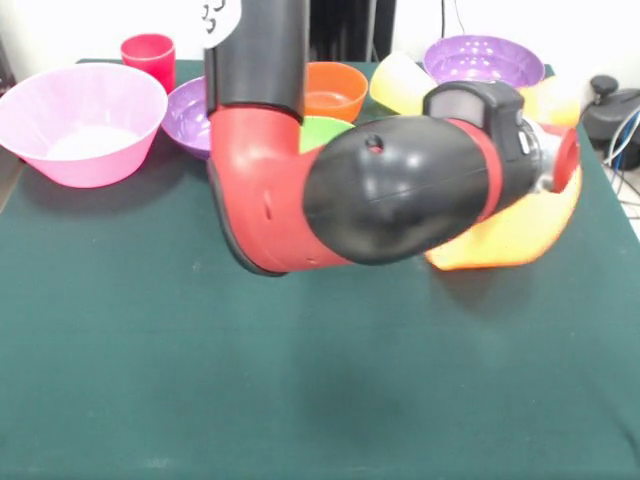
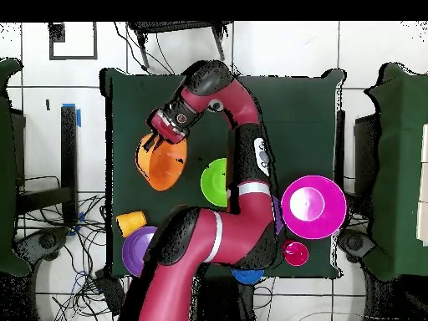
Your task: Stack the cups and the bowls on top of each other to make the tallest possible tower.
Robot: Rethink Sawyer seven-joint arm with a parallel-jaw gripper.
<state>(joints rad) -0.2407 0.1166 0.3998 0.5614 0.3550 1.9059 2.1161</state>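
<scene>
Near half of the green counter (image 1: pixel 200 400) is bare. First thing we hit is the arm's elbow (image 1: pixel 380 205), red and black, blocking mid-frame.

Behind it to the right, the big orange-yellow bowl (image 1: pixel 520 235) hangs tilted above the counter. The end effector (image 2: pixel 161 134) is right at that bowl's rim in the overhead view. It's gripping the rim.

Handling, our judgement: glossy thin plastic, light, stiff enough but slippery. It'll skid if pushed. We'd pinch across the rim wall, not the curved body.

Next back: lime green bowl (image 1: pixel 322 132) just behind the elbow, small orange bowl (image 1: pixel 335 90), one purple bowl (image 1: pixel 185 115), big pink bowl (image 1: pixel 80 120) at left.

Far row: red cup (image 1: pixel 148 55), pale yellow cup (image 1: pixel 400 85) on its side, second purple bowl (image 1: pixel 483 60). Small blue bowl (image 2: pixel 247 276) shows only overhead.

Nothing stacked yet, as far as we can see.
</scene>
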